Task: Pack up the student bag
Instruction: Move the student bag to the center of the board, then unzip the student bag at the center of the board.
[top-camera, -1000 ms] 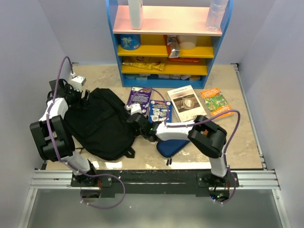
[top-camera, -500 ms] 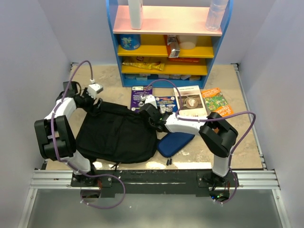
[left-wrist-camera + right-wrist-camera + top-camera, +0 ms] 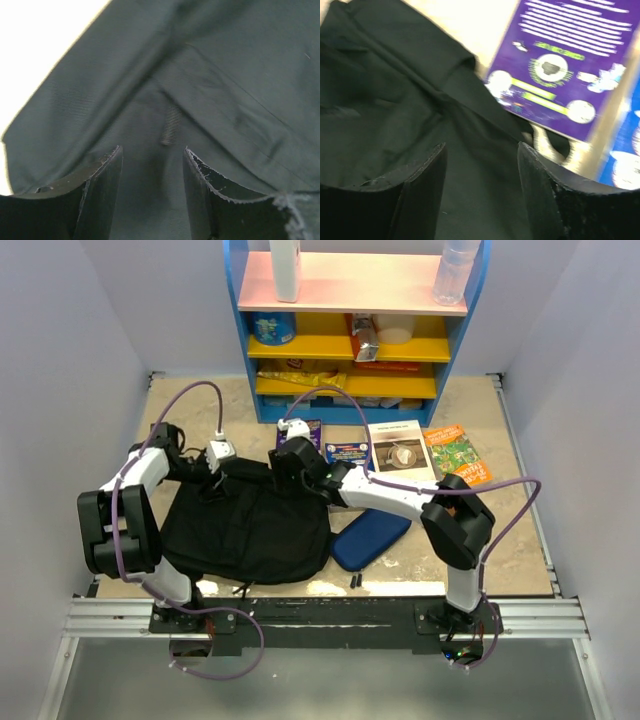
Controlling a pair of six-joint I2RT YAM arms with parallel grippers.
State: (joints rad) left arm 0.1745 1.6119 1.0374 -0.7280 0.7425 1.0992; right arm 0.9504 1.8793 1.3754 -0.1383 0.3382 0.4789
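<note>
- L gripper (image 3: 213, 480): over the far edge of the student bag (image 3: 245, 530), fingers apart. Wrist cam shows black fabric and a small ribbed metal piece (image 3: 170, 126), maybe a zip pull, beyond the tips. Nothing pinched.
- Student bag: lies flat on the near-left part of the worktop. No opening visible.
- R gripper (image 3: 285, 478): at the bag's far-right corner, fingers apart too, fabric under them, purple book (image 3: 560, 65) just beyond.
- Dark-blue pencil case (image 3: 370, 537): just beside the bag's right side, by the near edge, centre.
- Row of books (image 3: 398, 448): twd the far edge, centre to right.
- Step, my read: both arms are hunting for the zip, nothing packed yet. Next: pinch the pull w/ one gripper, pin the fabric w/ the other.
- Vs 0.5 s ago: L gripper is further right along the bag's far edge. R gripper is further left and hides more of the purple book. Bag + case are about where they were.
</note>
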